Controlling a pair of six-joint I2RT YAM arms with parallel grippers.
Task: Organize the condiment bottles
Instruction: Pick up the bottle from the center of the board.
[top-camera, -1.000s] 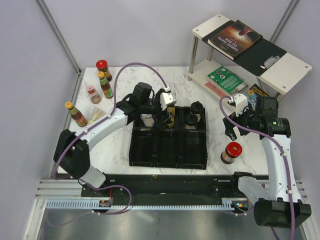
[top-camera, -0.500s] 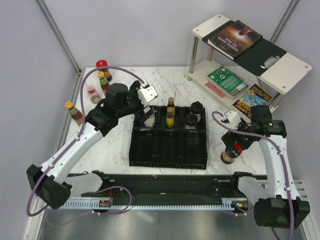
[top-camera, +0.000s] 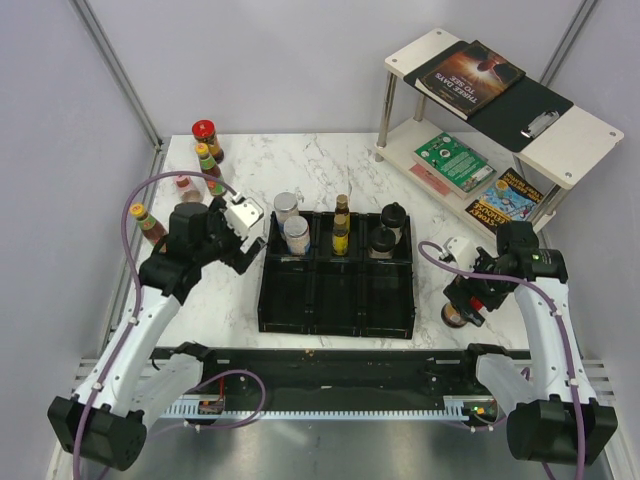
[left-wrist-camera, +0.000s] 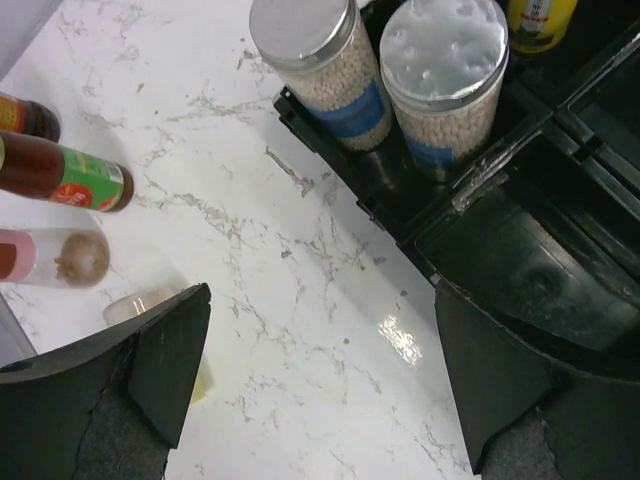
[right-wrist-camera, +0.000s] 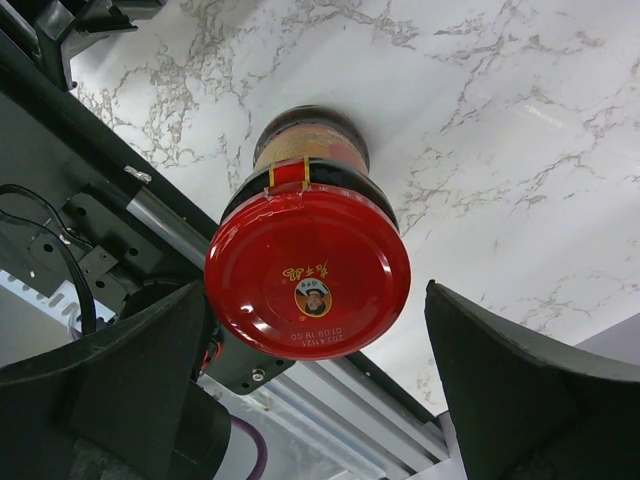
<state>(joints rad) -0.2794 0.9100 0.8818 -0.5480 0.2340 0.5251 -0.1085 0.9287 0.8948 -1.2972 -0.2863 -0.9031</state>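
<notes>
My left gripper (top-camera: 243, 240) (left-wrist-camera: 320, 300) is open and empty over bare marble, left of the black tray (top-camera: 335, 300). Two silver-lidded jars (top-camera: 286, 208) (top-camera: 297, 235) stand at the tray's back left corner, and both show in the left wrist view (left-wrist-camera: 318, 60) (left-wrist-camera: 440, 80). A slim dark bottle (top-camera: 341, 225) and two black-lidded jars (top-camera: 393, 215) stand in the back compartments. My right gripper (top-camera: 467, 298) (right-wrist-camera: 318, 295) is open, with its jaws either side of a red-capped jar (top-camera: 457, 314) (right-wrist-camera: 308, 270). Another red-capped jar (top-camera: 204, 135), two yellow-capped bottles (top-camera: 208, 165) (top-camera: 147, 225) and a pink-lidded shaker (top-camera: 185, 187) stand at back left.
A white two-level shelf (top-camera: 560, 140) with books stands at the back right. The tray's front compartments hold nothing. The arm-base rail (top-camera: 330, 365) runs along the near edge, close to the red-capped jar. A clear jar (left-wrist-camera: 140, 300) lies partly hidden behind my left finger.
My left gripper has let go of a silver-lidded jar in the tray and pulled back left. My right gripper has come down around the red-capped jar.
</notes>
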